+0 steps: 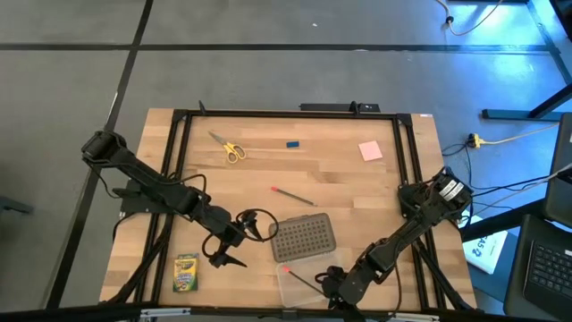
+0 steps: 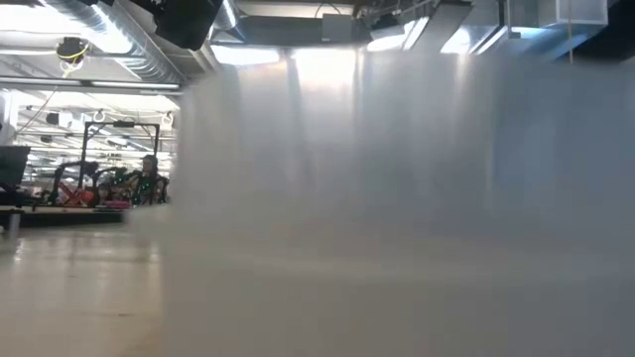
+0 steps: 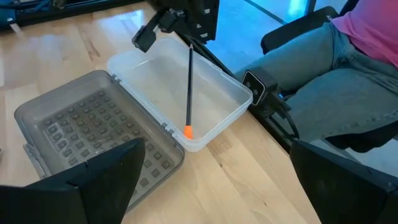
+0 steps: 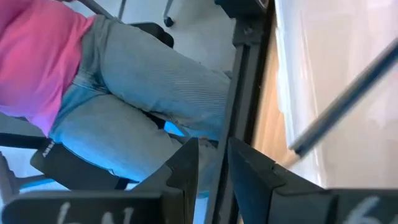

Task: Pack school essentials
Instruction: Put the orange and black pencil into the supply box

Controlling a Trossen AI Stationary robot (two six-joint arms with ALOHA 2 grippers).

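Note:
A dark pencil (image 1: 304,277) with an orange end (image 3: 188,131) lies slanting inside the open clear case (image 3: 242,93), orange end down by the wall on the lid's side. The case's grey dotted lid (image 1: 302,235) is folded out flat. My right gripper (image 1: 329,279) hovers at the case's right near corner, open only a narrow gap (image 4: 213,149); the pencil (image 4: 348,99) passes beside its fingers, not between them. My left gripper (image 1: 223,258) is wide open (image 3: 217,146) left of the lid. The crayon box (image 1: 185,273) lies flat near the left front corner. Farther back lie the scissors (image 1: 232,149), blue eraser (image 1: 291,143), pink pad (image 1: 370,150) and red pencil (image 1: 293,195).
A seated person in jeans (image 3: 336,68) and a pink top (image 4: 37,56) is close beyond the table's near edge, by the case. A black frame (image 1: 179,143) rims the tabletop. A pale blurred surface (image 2: 397,198) fills most of the low view.

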